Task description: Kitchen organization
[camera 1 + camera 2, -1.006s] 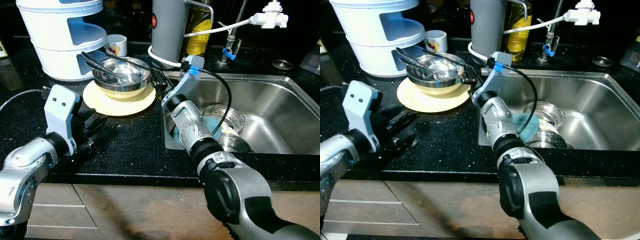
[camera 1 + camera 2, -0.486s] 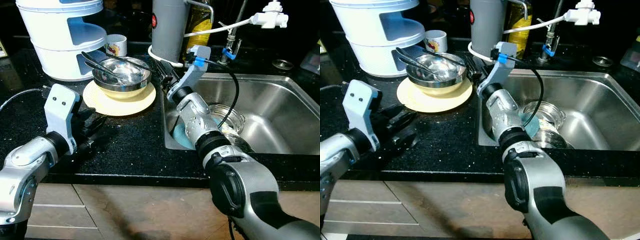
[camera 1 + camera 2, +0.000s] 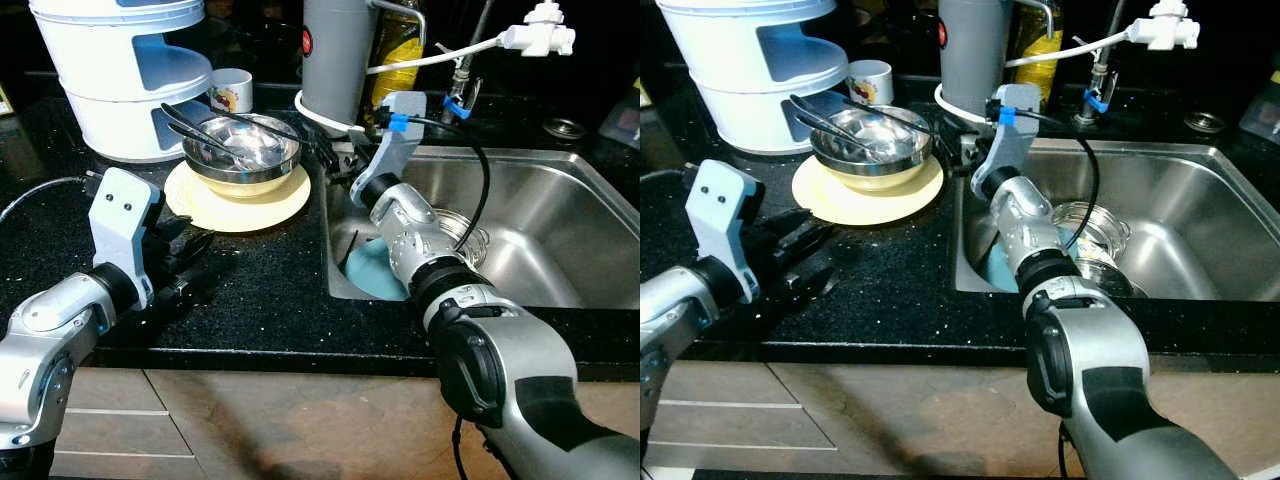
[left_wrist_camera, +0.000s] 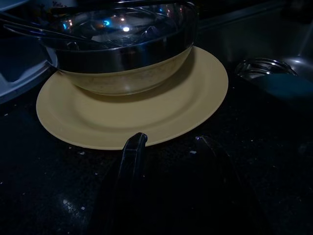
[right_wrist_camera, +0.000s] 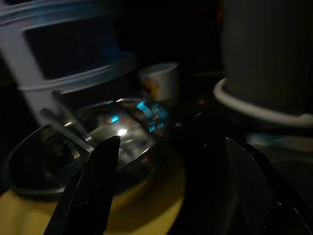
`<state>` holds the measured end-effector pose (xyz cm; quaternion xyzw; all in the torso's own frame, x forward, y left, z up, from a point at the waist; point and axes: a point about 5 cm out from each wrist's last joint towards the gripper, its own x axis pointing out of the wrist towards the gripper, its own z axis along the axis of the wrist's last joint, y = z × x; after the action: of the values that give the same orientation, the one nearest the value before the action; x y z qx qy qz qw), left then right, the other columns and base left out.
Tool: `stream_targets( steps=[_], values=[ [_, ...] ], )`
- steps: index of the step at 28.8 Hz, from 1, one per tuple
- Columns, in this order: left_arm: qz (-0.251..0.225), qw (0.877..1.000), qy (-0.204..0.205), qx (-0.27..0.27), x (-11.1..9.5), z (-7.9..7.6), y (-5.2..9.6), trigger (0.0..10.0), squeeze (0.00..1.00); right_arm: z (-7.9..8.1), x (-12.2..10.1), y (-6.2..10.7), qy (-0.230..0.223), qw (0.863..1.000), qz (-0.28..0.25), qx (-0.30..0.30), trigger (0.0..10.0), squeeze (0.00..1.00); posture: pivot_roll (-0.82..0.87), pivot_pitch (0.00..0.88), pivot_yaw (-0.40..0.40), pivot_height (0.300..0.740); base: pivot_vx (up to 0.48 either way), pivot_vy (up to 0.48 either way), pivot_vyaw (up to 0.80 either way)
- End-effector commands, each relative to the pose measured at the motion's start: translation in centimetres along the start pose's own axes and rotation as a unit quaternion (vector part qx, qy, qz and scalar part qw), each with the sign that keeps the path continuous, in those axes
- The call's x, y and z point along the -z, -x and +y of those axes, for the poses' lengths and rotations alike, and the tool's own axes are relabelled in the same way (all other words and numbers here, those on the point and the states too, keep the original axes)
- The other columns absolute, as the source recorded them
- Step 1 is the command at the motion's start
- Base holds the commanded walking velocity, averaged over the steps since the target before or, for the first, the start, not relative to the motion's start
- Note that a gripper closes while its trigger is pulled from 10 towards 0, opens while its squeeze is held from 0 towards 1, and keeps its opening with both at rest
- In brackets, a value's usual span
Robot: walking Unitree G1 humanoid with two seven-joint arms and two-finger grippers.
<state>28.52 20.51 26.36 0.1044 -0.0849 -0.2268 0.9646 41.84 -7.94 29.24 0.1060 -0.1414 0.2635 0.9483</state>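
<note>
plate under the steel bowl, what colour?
Pale yellow plate; clearest in the left wrist view, under the bowl.

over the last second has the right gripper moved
Yes. The right gripper has shifted toward the robot's right and farther from it, away from the steel bowl on the yellow plate, nearer the tall grey canister.

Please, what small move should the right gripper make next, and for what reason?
Probably a short advance toward the steel bowl on the yellow plate. The right gripper is open and empty, beside the bowl's rim and not touching it. Tongs lie across the bowl, so go gently. The left gripper rests near the plate's edge.
</note>
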Motion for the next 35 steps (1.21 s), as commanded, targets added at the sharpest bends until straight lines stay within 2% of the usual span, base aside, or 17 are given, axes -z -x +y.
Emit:
stream_targets(
  steps=[1,4,15,28,33,35],
  values=[
    [0.004,1.0,-0.006,0.004,0.0,0.1,0.1,10.0,0.0,0.4,0.3,-0.2,-0.013,1.0,0.011,-0.014,10.0,0.0,0.07,0.191,-0.057,0.74,0.0,0.0,0.0],
    [0.005,1.0,-0.006,0.005,0.0,0.1,0.1,10.0,0.0,1.4,0.8,-0.2,-0.029,0.998,0.02,-0.061,10.0,0.0,0.07,0.193,-0.056,0.74,0.0,0.0,0.0],
    [0.003,1.0,-0.007,0.006,-0.1,0.0,0.0,10.0,0.0,2.6,1.5,-0.3,-0.04,0.992,0.034,-0.112,10.0,0.0,0.07,0.19,-0.059,0.74,0.0,0.0,0.0],
    [0.002,1.0,-0.008,0.004,-0.2,0.0,0.0,10.0,0.0,2.4,1.4,-0.3,-0.036,0.993,0.031,-0.106,10.0,0.0,0.07,0.178,-0.06,0.74,0.0,0.0,0.0],
    [0.0,1.0,-0.009,0.003,-0.2,0.0,0.1,10.0,0.0,1.1,-0.8,-0.4,-0.079,0.994,-0.035,-0.066,10.0,0.0,0.07,0.172,-0.06,0.74,0.0,0.0,0.0],
    [0.001,1.0,-0.01,0.005,-0.2,0.1,0.1,10.0,0.0,0.8,-1.4,-0.5,-0.053,0.997,-0.033,-0.052,10.0,0.0,0.07,0.172,-0.059,0.74,0.0,0.0,0.0]
  ],
)
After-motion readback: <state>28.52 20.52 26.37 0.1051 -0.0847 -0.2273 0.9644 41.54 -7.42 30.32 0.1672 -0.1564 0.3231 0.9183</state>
